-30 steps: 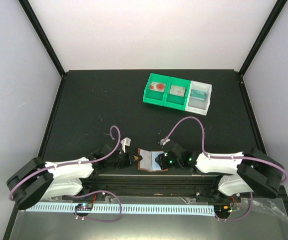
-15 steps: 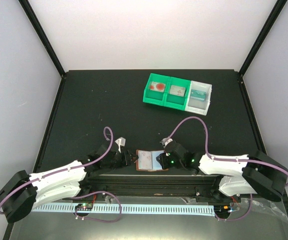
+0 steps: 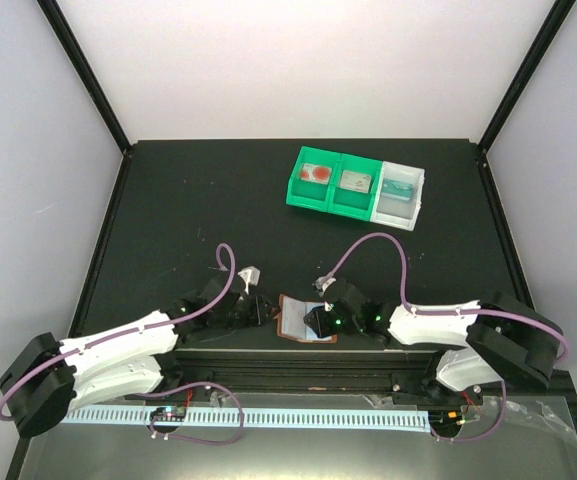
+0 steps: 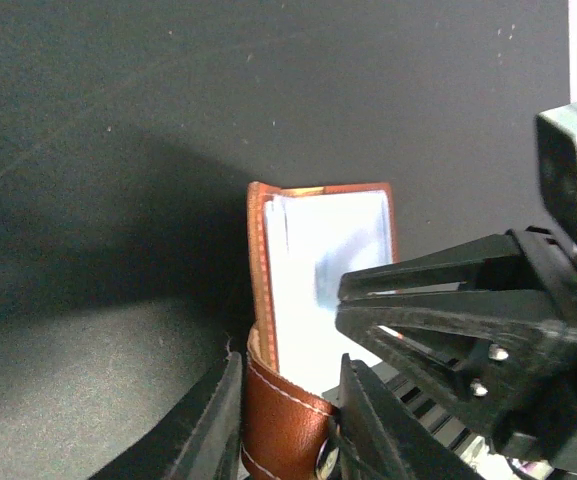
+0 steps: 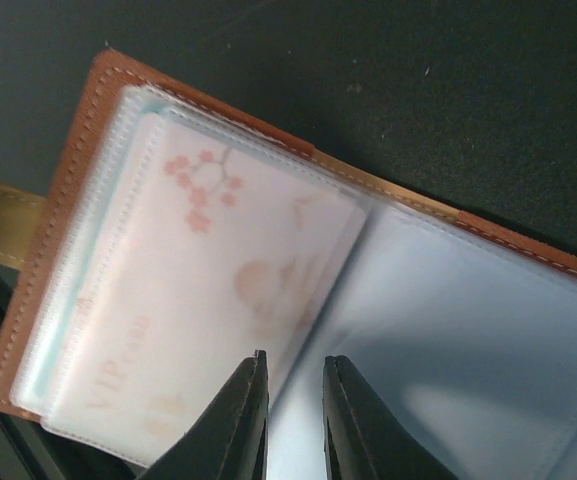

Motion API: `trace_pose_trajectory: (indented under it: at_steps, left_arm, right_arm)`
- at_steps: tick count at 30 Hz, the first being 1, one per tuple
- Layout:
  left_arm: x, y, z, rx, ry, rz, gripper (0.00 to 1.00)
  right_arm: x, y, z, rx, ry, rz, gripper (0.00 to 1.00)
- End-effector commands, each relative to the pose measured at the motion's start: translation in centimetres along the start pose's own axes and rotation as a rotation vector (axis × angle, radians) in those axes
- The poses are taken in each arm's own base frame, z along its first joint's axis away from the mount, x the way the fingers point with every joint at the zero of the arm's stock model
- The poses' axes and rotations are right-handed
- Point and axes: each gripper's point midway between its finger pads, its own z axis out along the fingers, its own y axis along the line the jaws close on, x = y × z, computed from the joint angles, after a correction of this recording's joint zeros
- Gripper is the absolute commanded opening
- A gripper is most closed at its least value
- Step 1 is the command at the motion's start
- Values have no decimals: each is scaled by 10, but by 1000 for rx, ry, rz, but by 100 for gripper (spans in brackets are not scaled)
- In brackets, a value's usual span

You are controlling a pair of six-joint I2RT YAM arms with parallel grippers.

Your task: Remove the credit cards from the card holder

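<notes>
Slotted pale rail (image 3: 298, 415) and both arm bases sit closest in the top view. Past them the card holder (image 3: 306, 318) lies open on the dark surface (image 3: 188, 220), near its front edge, between the two wrists. Left end effector (image 3: 258, 308) is at its left side, right end effector (image 3: 320, 320) over its right half. Green bins (image 3: 333, 183) and white bin (image 3: 400, 195) are side by side at the back

Left wrist: left end effector (image 4: 286, 432) is opening around the card holder's (image 4: 260, 260) brown stitched flap, clear sleeves lying beyond. Right end effector (image 4: 368, 300) reaches in from the right onto a sleeve

Right wrist: right end effector (image 5: 296, 400) is nearly together with a slim gap, straddling an edge of the credit cards (image 5: 218, 290). The top one is pinkish-white with a blossom print, inside a clear sleeve. Nothing visibly pinched. Pale teal edge of another shows behind it

My read: cards are light, thin, stiff and slick. Sleeves are floppy and will likely drag along. Holder looks light enough to skate, so a left clamp matters. Pinch the card across its faces at the sleeve mouth and pull in-plane; can't tell which side the mouth is on
</notes>
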Motion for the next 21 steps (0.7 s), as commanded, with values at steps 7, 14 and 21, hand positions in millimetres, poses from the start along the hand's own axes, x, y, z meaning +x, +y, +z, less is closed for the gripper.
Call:
trace_pose_trajectory:
  at_steps: [7, 14, 21]
  left_arm:
    - [-13, -18, -12, 34, -58, 39, 49]
    - [-10, -31, -3, 120, -35, 43, 64]
    - [-7, -42, 0, 207, -25, 45, 76]
  right_arm:
    - [-7, 6, 9, -20, -19, -25, 20]
    - [-13, -5, 6, 45, -52, -55, 19]
    - [-11, 3, 13, -1, -32, -53, 18]
